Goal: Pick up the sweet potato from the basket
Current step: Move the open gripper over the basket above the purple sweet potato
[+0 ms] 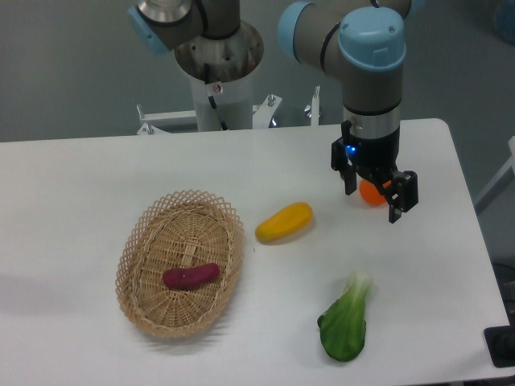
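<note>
- I see the sweet potato [191, 277] lying inside the basket [135, 241] — left side of the table [72, 185].
- My gripper [376, 196] hangs spread and empty, well apart, just in front of an orange fruit [370, 193].

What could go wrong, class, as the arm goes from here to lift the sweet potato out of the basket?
1. The gripper hangs by the orange fruit, far from the basket; its path may knock the yellow vegetable.
2. The sweet potato lies flat and looks smooth, so it may slip.
3. The fingers could catch the basket's lattice rim.
</note>
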{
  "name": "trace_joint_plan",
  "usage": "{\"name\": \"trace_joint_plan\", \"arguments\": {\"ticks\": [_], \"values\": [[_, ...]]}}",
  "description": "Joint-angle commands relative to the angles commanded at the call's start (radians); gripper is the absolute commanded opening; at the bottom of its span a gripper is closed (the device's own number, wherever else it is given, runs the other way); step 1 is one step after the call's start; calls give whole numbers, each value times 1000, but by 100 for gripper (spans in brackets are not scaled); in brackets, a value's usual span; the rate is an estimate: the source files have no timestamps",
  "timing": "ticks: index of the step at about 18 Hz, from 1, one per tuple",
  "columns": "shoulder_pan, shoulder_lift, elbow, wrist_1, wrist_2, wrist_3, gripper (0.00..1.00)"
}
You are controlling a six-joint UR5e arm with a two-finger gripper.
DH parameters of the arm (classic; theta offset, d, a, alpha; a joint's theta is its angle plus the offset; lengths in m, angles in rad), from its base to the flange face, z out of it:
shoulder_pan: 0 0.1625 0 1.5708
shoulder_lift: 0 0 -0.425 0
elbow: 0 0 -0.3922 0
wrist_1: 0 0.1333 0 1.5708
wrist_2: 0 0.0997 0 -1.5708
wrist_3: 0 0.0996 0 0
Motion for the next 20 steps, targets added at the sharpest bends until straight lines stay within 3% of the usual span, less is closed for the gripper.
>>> {"name": "trace_joint_plan", "arguments": {"ticks": [6, 11, 17, 20], "values": [[-17, 11, -40, 5, 6, -15, 100], [-43, 67, -113, 11, -6, -46, 100], [-173, 57, -147, 23, -35, -460, 100], [-241, 28, -155, 80, -35, -584, 100]]}}
